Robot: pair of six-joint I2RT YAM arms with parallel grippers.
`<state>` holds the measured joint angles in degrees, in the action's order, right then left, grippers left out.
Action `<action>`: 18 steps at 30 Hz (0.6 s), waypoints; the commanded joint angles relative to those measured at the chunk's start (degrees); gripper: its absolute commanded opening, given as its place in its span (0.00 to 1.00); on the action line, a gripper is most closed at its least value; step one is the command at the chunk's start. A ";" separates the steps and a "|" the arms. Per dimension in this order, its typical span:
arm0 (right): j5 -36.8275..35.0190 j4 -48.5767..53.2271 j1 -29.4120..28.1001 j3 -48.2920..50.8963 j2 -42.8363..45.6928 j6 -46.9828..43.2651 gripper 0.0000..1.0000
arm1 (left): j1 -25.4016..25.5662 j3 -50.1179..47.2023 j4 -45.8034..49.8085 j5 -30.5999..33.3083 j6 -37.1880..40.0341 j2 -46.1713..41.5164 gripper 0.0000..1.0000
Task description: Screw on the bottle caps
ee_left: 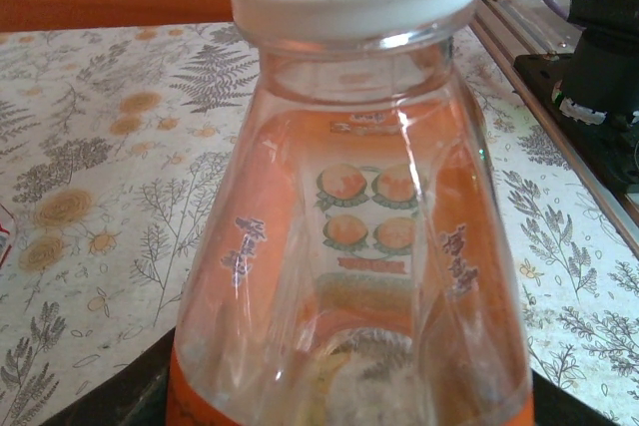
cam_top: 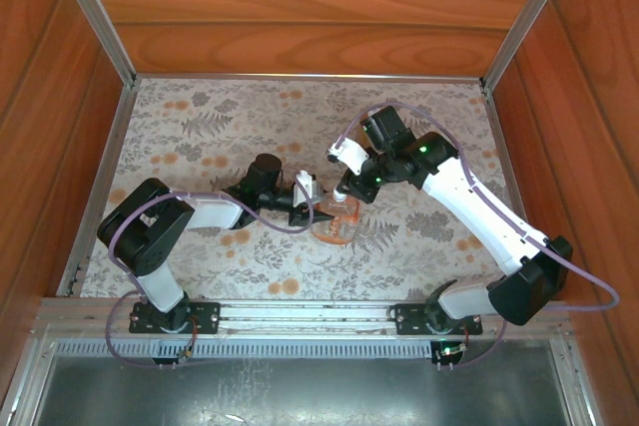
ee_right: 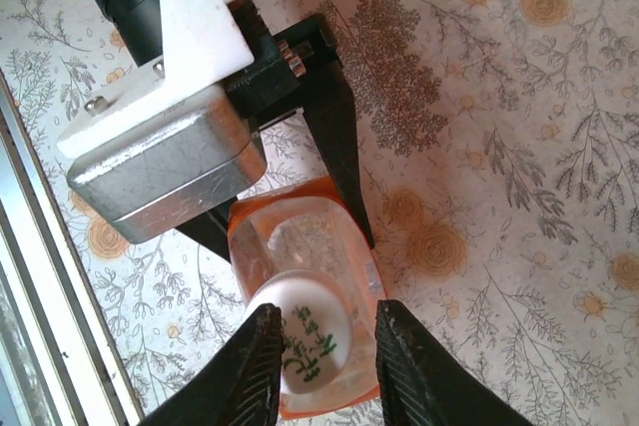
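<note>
A squarish bottle stood upright near the middle of the flower-patterned table, clamped low on its sides by the left gripper, whose black fingers were closed tight against the clear plastic. From above, the right gripper reached down over the neck, its two dark fingers narrowly parted on either side of the small white cap sitting on the bottle's mouth. Whether the pads actually pressed the cap could not be told. Trouble seemed likeliest at the cap. It was small and smooth, so the fingers might slip round it without turning it. If it sat slightly tilted, the thread could cross and jam. A hard twist might also spin the bottle in the left grip.
</note>
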<state>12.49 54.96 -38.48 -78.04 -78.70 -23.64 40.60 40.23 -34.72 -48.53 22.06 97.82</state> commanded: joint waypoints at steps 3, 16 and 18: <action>1.42 2.04 0.08 0.86 -0.31 -0.97 0.33 | -0.04 -1.82 11.79 0.29 -1.41 3.51 0.52; 1.56 -2.13 0.17 0.79 1.89 1.64 0.42 | -0.10 -1.91 11.95 0.33 -1.19 3.35 0.52; 1.87 -4.21 0.18 1.48 2.95 2.80 0.48 | -0.10 -2.00 11.88 0.46 -0.98 3.26 0.52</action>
<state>12.75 53.28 -38.52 -77.58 -78.22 -22.59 40.56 40.23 -34.68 -48.75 22.09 97.86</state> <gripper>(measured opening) 0.461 0.523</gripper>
